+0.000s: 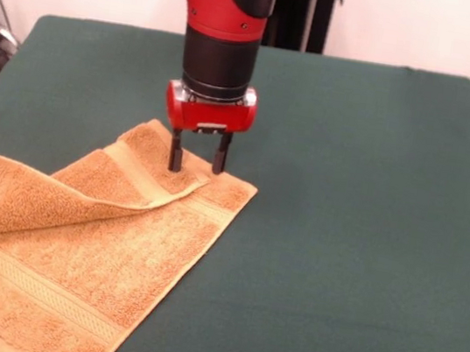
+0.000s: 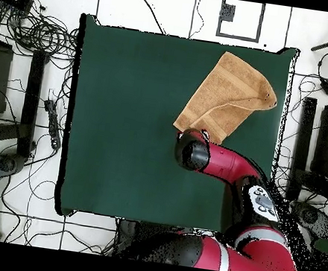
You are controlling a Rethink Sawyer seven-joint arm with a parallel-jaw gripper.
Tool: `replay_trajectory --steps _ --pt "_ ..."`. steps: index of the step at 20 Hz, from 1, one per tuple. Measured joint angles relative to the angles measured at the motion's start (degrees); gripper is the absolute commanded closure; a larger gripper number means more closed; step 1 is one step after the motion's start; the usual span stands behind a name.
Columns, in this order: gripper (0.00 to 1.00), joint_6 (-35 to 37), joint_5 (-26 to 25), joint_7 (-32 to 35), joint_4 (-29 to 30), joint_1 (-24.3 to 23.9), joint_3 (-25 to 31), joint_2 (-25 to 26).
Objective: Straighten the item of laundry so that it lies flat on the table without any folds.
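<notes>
The golden-orange towel [image 1: 75, 241] lies on the dark green table [image 1: 355, 203] at the front view's lower left. One flap is folded diagonally over the rest, with a raised ridge along the fold. Paler woven bands show near its ends. My gripper [image 1: 195, 166] hangs straight down over the towel's far corner, its two fingers apart, with the tips at or just above the folded flap's edge. Nothing is held between them. In the overhead view the towel [image 2: 229, 96] lies at the table's [image 2: 124, 121] upper right and the arm's head hides the gripper. No white tag shows.
Cables and equipment lie on the floor around the table [image 2: 32, 25]. The towel reaches the table's edge at the front view's lower left.
</notes>
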Motion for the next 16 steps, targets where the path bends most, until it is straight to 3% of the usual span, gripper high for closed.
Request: replay_trajectory --steps 16 --pt "0.00 -0.2 -2.4 0.0 0.0 -0.6 0.8 -0.2"
